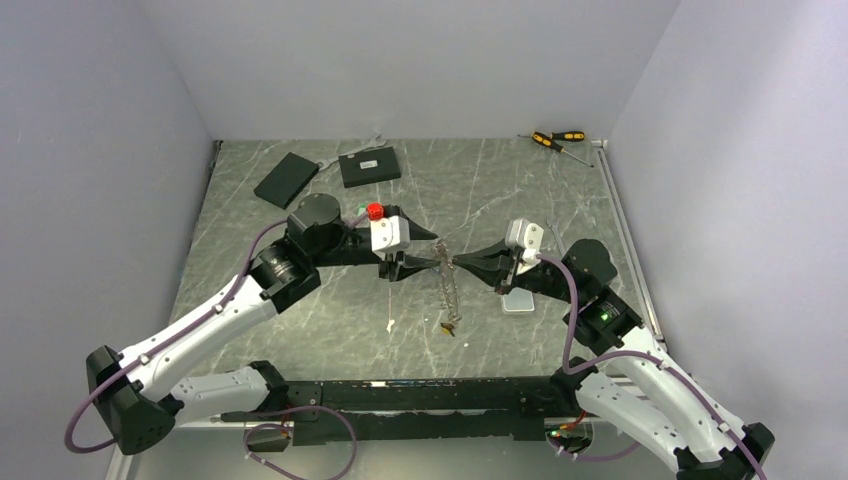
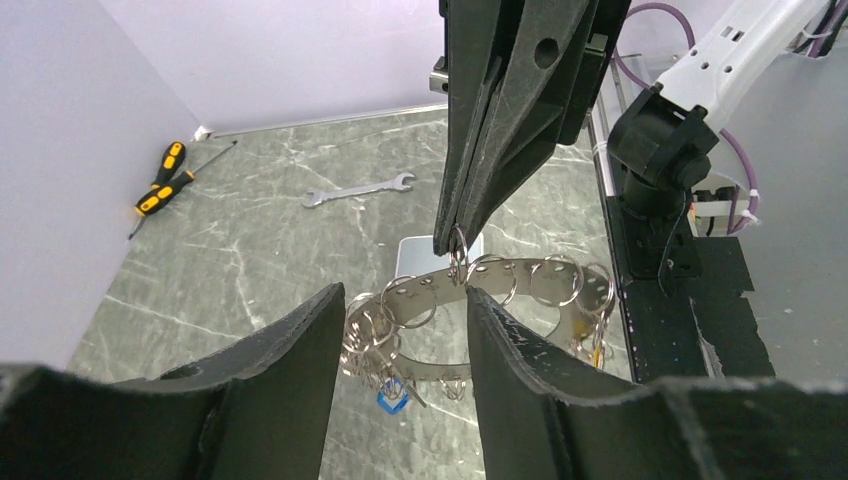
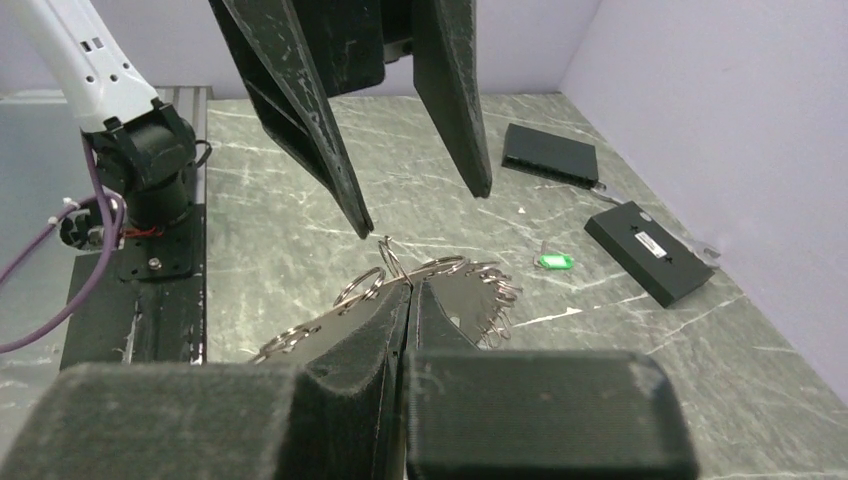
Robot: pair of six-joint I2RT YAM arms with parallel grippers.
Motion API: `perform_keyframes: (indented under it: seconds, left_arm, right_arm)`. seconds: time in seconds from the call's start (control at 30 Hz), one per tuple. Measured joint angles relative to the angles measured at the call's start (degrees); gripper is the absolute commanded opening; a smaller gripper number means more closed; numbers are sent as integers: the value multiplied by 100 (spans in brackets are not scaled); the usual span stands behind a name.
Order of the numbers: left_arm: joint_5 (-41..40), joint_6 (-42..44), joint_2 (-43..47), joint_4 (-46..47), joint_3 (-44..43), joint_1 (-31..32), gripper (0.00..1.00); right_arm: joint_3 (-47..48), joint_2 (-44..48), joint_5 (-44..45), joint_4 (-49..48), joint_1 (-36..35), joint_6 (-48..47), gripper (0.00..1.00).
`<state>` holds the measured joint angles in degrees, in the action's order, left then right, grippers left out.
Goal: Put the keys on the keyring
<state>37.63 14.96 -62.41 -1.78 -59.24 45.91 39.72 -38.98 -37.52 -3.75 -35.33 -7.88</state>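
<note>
While the right tool is clamped together on one small split ring of the keyring, the keyring hangs between the two arms above the middle of the counter, nearer the near edge than the far one. The left tool faces it with its fingers apart and nothing between them. The step in hand appears to be passing the keyring from the right tool to the left; neither tool holds a key. To do it well, keep the right clamp firm so that the band does not swing, and close the left tool on the keyring before the right one lets go. The green-tagged key lies flat on the counter toward the far-left corner, near the two flat black boxes. Take it by the tag, leaving free whichever end carries the hole, and offer that end to the gap of a split ring; the coil will probably resist, so work slowly along it. A blue tag shows under the low part of the keyring; whether it is already threaded cannot be told. As to containers, both black boxes are shut and their contents are hidden. A small white rectangular piece lies right of the middle, partly hidden; whether it is a tray cannot be told.
</note>
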Motion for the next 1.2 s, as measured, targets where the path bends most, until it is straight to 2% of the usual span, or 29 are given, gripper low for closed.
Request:
perform_keyframes:
  seconds: [0.23, 0.47, 0.9, 1.2]
  left_arm:
    - [-144, 42, 199, -7, 0, 0, 48]
    - [-81, 15, 197, 15, 0, 0, 39]
    - [229, -221, -151, 310, 0, 0, 35]
    - [310, -240, -225, 376, 0, 4, 28]
  right_arm:
    - [0, 2, 66, -24, 0, 17, 0]
    - [0, 0, 131, -168, 0, 170, 0]
    - [2, -35, 155, -326, 0, 385, 0]
    - [2, -83, 155, -323, 0, 402, 0]
